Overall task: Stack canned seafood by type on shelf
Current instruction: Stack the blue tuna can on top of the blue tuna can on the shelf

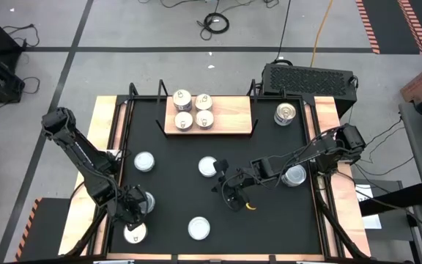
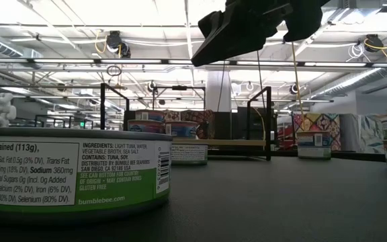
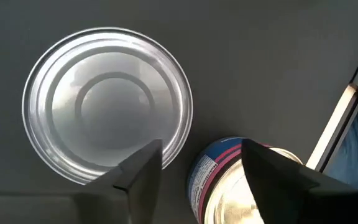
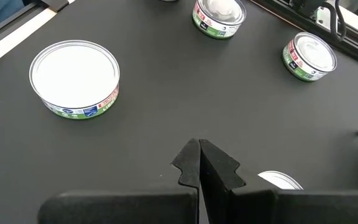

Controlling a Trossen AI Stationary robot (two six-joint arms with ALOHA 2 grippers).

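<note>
Canned seafood: four small round tins with white printed tops (image 1: 193, 111) sit clustered on the light rectangular wooden shelf board (image 1: 233, 116) at the table's far edge; I see plain silvery tins scattered over the black tabletop (image 1: 174, 191); left gripper (image 1: 139, 207) near the front-left corner, fingers spread, straddling a blue-labelled tin (image 3: 241, 186), not clamped; right gripper (image 4: 199, 163) mid-table, fingers pressed together, holding nothing.
</note>
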